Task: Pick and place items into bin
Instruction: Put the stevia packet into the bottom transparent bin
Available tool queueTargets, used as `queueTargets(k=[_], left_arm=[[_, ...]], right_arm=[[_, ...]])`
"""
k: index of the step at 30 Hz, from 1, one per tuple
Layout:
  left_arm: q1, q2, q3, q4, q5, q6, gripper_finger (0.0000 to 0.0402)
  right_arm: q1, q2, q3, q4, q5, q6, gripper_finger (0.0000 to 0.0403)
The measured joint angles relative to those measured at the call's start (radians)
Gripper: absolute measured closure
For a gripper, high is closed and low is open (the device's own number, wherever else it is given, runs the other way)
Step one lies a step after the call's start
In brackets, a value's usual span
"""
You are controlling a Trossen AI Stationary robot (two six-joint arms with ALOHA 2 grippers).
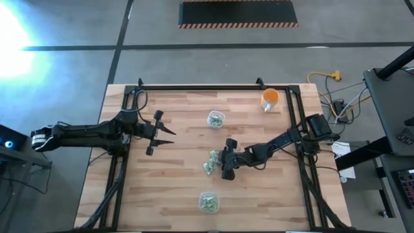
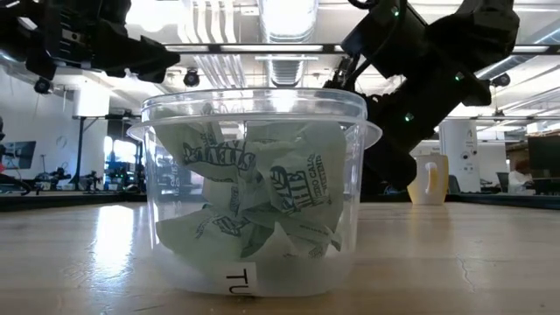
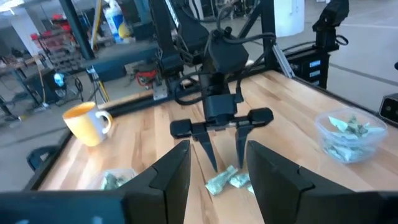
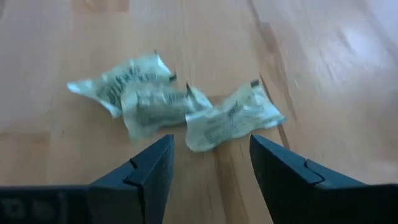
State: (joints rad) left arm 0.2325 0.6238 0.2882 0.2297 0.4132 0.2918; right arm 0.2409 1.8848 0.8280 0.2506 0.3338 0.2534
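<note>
Hovering low over the middle of the counter, the right claw stands open with nothing between its fingers, which point at a small heap of loose packets lying on the wood just ahead of the tips. The right wrist view shows three crinkly pale green-and-white wrapped pieces there, touching and partly overlapping one another, flat on the boards and apart from the fingers. From above, that same heap sits just left of the right claw, near the counter's centre.

The left claw hangs over the left half of the counter, well apart from the heap, its fingers spread and empty, aimed toward the right arm.

Two clear tubs hold more of the packets: one toward the far side of the counter and one at the near edge. The low view looks straight into the near tub, filled with crumpled green-and-white wrappers. An orange cup stands by the far right corner, clear of everything else.
</note>
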Motion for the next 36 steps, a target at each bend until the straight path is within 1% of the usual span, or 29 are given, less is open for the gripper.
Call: queueTargets(k=[12, 15, 18, 22, 27, 31, 36], left_arm=[[0.000, 0.020, 0.006, 0.002, 0.000, 0.001, 0.0262], [0.000, 0.020, 0.005, 0.002, 0.000, 0.001, 0.0262], [0.000, 0.021, 0.005, 0.003, 0.000, 0.001, 0.0262], [0.000, 0.021, 0.005, -0.001, 0.000, 0.002, 0.0262], [0.000, 0.022, 0.005, 0.001, 0.000, 0.002, 0.0262], [0.000, 0.022, 0.005, 0.001, 0.000, 0.002, 0.0262], [0.000, 0.022, 0.004, 0.001, 0.000, 0.002, 0.0262]], right_arm=[[-0.006, 0.001, 0.000, 0.019, -0.022, -0.030, 0.0202], [-0.009, 0.017, 0.001, 0.056, -0.025, -0.045, 0.0202], [-0.019, 0.058, 0.003, 0.111, -0.054, -0.060, 0.0202], [-0.032, 0.075, 0.020, 0.102, -0.072, -0.051, 0.0202], [-0.032, 0.060, 0.018, 0.085, -0.073, -0.052, 0.0206], [-0.032, 0.059, 0.018, 0.080, -0.066, -0.072, 0.0236], [-0.031, 0.059, 0.018, 0.078, -0.062, -0.097, 0.0305]])
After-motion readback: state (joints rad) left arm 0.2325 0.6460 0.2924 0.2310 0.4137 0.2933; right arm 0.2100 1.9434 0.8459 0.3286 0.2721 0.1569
